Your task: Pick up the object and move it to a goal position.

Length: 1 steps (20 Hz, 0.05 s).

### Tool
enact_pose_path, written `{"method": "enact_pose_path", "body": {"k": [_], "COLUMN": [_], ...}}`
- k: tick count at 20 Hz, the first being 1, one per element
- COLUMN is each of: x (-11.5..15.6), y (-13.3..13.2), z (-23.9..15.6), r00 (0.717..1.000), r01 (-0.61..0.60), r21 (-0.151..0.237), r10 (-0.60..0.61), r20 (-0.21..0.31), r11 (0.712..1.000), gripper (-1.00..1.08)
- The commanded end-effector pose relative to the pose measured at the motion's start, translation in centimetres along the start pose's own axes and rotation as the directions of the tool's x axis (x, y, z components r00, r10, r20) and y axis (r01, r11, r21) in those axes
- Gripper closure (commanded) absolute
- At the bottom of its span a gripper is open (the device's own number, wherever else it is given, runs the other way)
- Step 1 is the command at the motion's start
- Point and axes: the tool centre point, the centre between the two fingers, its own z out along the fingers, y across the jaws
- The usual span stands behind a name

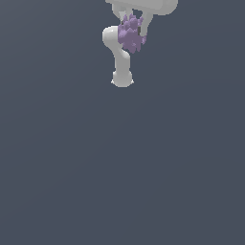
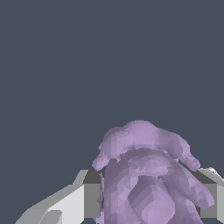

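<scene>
Object [image 2: 144, 175] — above bare grey surface [image 1: 122, 167]

Pale purple object against a flat slate-grey background, with a white robot arm.

The object [image 1: 130, 33] was a soft lilac, shaded darker violet in its creases and lighter on its bumps. The arm [image 1: 119, 52] was plain glossy white with grey shadowing. The pincer [image 2: 148, 197] was white, its fingers [image 2: 89, 194] faced with darker grey pads. No patterns appeared anywhere.
</scene>
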Motion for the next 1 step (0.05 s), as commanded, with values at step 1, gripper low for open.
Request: {"method": "enact_pose_path", "body": {"k": [1], "x": [0.03], "y": [-0.02], "z": [-0.08], "r00": [1.000], "r01": [0.000], "r21": [-0.001], "r10": [0.000], "r20": [0.000], "r11": [1.000], "gripper": [1.08]}}
